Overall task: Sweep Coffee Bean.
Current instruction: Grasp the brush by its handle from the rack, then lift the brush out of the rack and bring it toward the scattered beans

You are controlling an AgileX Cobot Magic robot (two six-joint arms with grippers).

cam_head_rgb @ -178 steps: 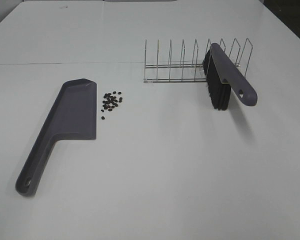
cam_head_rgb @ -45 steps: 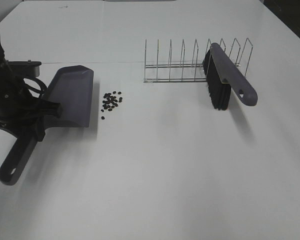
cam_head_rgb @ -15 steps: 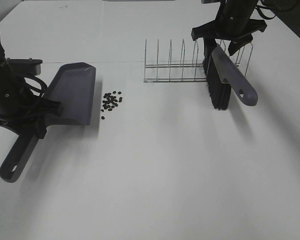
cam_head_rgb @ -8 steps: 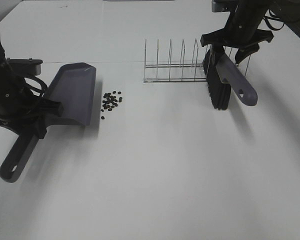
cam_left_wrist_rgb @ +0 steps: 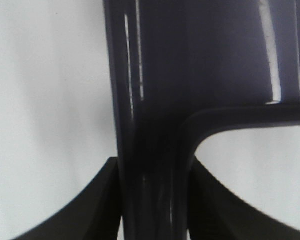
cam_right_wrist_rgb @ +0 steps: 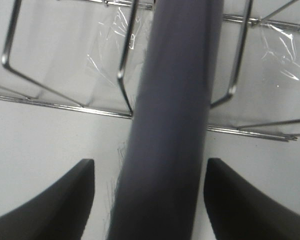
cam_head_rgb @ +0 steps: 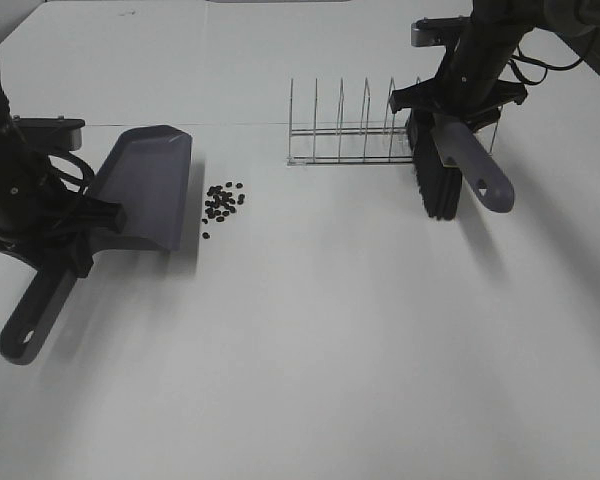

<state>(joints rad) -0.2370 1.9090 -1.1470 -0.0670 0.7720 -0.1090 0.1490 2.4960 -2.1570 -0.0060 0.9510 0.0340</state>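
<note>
Left tool [cam_left_wrist_rgb: 152, 200] clamped tight on the dustpan [cam_head_rgb: 145, 190] handle, pan lip facing the coffee beans [cam_head_rgb: 222, 203], which sit clustered on the desk [cam_head_rgb: 330, 350] just beside it. My right tool [cam_right_wrist_rgb: 147, 167] straddles the brush [cam_head_rgb: 462, 158] handle, jaws apart, gaps on both sides, nothing gripped. The risk as I see it: closing off-centre could twist the brush against the wire rack [cam_head_rgb: 345, 135] and drag it. My wrist view shows those gaps; only the high view shows the beans.

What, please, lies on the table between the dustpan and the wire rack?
A cluster of coffee beans, nearer the dustpan than the wire rack; the exterior high view shows the rest as bare table.
</note>
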